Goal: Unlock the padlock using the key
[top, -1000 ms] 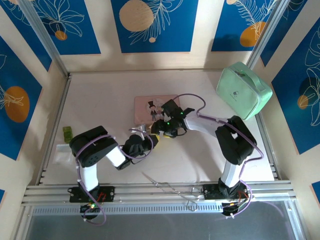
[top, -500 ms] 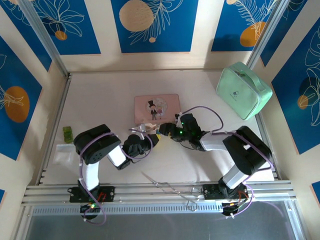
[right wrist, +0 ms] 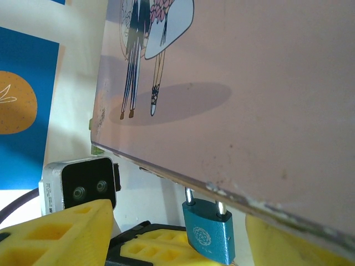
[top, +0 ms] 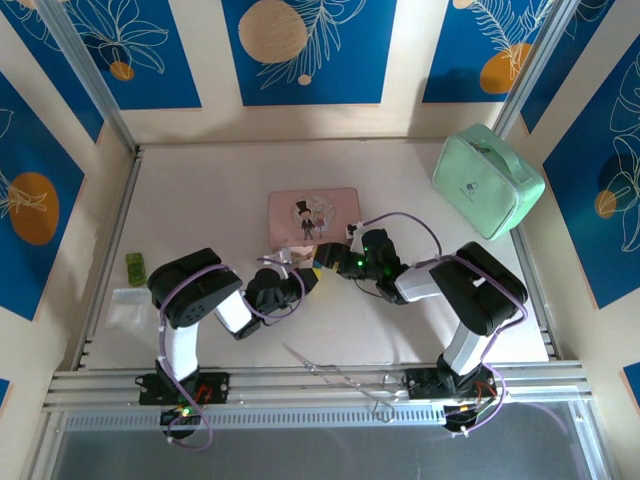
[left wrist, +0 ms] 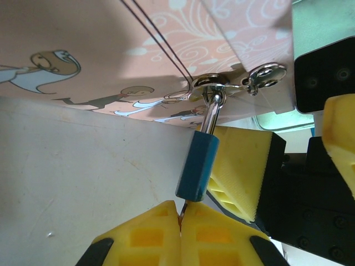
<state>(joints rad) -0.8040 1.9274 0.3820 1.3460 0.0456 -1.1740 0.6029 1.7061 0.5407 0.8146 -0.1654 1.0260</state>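
Right arm turned its gripper over the last 1 s, with the fingertips barely shifting: the right gripper sits just off the pink tin's lower edge, at frame centre in the top view. Its elbow has folded toward the lower right. Left arm unchanged.

Padlock: the blue body hangs tilted from a silvery hasp on the tin's edge, with the shackle through the hasp loop. In the left wrist view it is at centre, directly above the left gripper.

Left gripper: 2 yellow fingers pressed together at the bottom of that frame, pinching a thin metal sliver, the key, which runs up to the underside of the padlock body. How deep it sits, I cannot tell.

Right gripper: jaws wide apart, nothing gripped. In the right wrist view the padlock is at lower centre under the tin's edge, between the 2 fingers, with a gap on each side. In the left wrist view 1 yellow pad stands just behind the padlock body; contact is not resolvable.

Top view, elsewhere: mint-green case at upper right and a small green block at the left edge of the table, both well apart from the padlock.
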